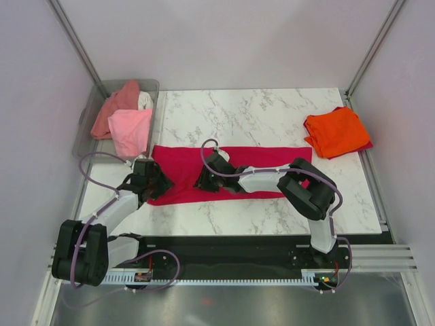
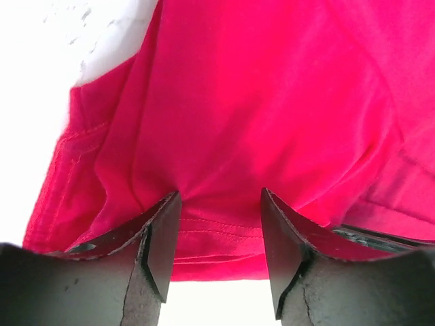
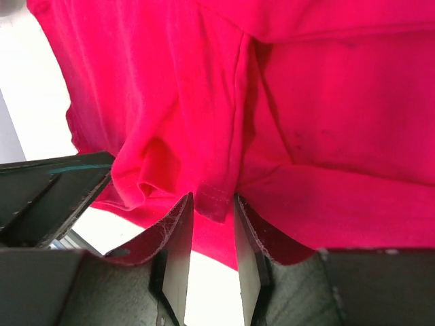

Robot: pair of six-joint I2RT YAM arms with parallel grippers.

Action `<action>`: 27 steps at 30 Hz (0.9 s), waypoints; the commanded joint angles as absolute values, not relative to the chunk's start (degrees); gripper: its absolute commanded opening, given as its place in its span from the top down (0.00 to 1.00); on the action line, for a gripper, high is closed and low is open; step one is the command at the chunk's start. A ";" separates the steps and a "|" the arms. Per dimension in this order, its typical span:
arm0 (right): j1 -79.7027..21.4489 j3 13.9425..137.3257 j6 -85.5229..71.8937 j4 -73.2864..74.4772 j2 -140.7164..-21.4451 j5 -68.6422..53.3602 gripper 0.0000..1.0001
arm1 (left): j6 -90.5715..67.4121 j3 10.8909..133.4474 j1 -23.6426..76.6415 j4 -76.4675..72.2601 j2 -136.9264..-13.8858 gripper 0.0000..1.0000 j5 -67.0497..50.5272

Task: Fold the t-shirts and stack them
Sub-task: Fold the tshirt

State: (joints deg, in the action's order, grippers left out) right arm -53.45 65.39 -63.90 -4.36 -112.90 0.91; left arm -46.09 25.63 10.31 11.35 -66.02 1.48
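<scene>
The crimson t-shirt [image 1: 262, 159] lies as a long strip across the middle of the marble table [image 1: 272, 112]. My left gripper [image 1: 155, 182] is at its left end. In the left wrist view its jaws [image 2: 221, 204] stand open astride the shirt's hem [image 2: 217, 234]. My right gripper [image 1: 206, 178] is at the shirt's near edge, left of middle. In the right wrist view its jaws [image 3: 214, 204] stand nearly together with a fold of the crimson hem [image 3: 216, 197] between them. An orange t-shirt [image 1: 336, 132] lies folded at the right edge.
A clear grey bin [image 1: 92, 112] at the back left holds salmon [image 1: 115, 105], light pink [image 1: 130, 129] and white [image 1: 145, 100] shirts. Enclosure walls stand close on both sides. A black rail [image 1: 224, 248] runs along the table's near edge.
</scene>
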 commanded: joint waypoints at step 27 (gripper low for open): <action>-46.41 60.83 -49.93 10.90 -99.06 -3.60 0.64 | -46.76 25.23 9.14 10.63 -67.68 0.47 3.69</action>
State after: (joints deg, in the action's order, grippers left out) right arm -47.31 62.48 -52.62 9.80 -102.96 -2.90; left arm -46.87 25.65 9.43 7.66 -68.23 1.06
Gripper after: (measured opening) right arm 0.359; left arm 0.532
